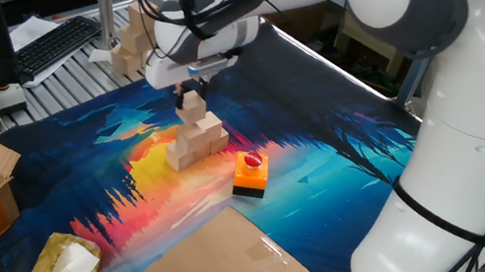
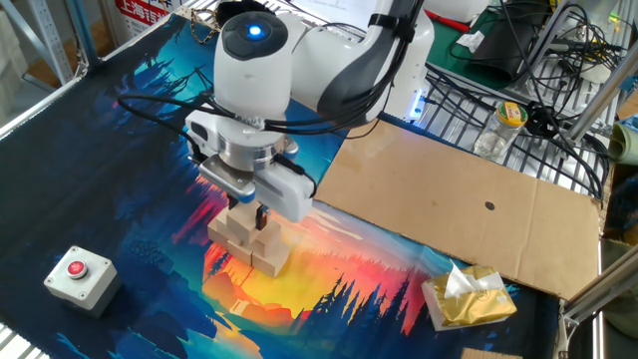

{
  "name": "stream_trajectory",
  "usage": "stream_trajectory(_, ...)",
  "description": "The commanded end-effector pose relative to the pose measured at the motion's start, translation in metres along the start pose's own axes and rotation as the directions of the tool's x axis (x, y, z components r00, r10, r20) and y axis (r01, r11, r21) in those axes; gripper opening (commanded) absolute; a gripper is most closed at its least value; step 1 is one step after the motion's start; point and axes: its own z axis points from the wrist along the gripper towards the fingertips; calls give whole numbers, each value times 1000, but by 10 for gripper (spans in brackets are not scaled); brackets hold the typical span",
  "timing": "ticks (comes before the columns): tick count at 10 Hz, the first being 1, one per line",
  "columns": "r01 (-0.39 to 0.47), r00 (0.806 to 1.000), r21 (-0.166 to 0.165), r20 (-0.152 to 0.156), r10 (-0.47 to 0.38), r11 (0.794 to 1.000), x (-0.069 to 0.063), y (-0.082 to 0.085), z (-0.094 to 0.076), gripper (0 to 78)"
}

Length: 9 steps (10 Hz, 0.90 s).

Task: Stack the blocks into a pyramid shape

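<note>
A top wooden cube [image 1: 191,111] is held pinched in the gripper [image 1: 190,98], just above the stacked blocks [image 1: 193,141] mid-mat. It should be centred over the seam below, lowered squarely, and released only once seated.

Mat [image 1: 348,167] lies open around the blocks [image 1: 195,140], button block [image 1: 250,174] nearby.

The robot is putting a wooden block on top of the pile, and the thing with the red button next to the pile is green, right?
Not quite. The button block beside the stack of blocks is orange and black, not green; one fixed view shows it. The rest holds: the gripper has a wooden block in its fingers at the top of the pile.
</note>
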Motion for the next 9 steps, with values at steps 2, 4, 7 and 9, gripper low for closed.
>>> stream_trajectory(2,28,1000,0,-7,-28,1000,1,-1,0,11)
stream_trajectory(4,40,999,-2,-12,-40,999,7,-3,2,11)
stream_trajectory(7,45,999,-2,-16,-45,999,8,-5,5,11)
stream_trajectory(9,50,999,-14,-18,-50,999,9,-10,9,11)
